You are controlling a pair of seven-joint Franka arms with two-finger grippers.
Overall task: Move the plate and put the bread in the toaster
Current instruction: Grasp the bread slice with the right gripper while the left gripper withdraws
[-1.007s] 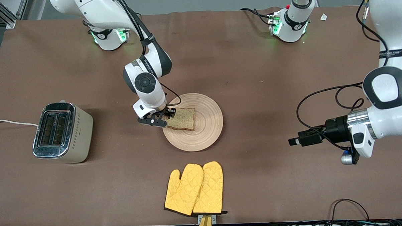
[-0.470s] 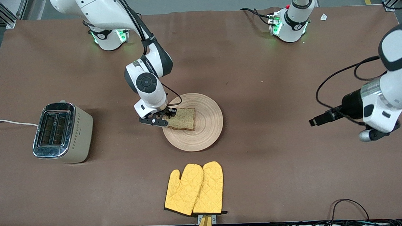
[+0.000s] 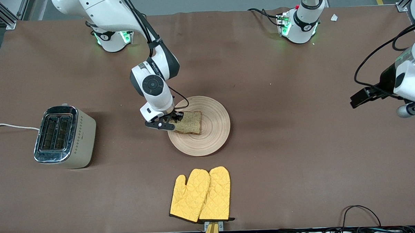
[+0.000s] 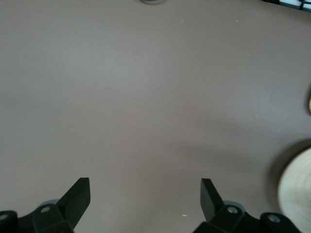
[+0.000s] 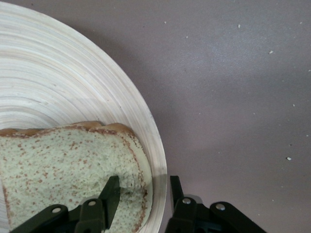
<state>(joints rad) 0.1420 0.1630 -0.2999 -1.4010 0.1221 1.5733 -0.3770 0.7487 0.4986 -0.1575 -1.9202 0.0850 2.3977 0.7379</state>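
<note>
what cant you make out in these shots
- Front view: right pincer hides the left edge of the brown speckled bread slice on the round beige wooden plate.
- Left wrist view: plate cut off by the frame edge.
- Cream two-slot toaster: slot interiors too dark.

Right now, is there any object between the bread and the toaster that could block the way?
Nothing visible does. The bread lies on the plate with the right gripper at its edge, and only bare table lies between it and the toaster. The yellow mitts lie nearer to the front camera, off that path.
</note>
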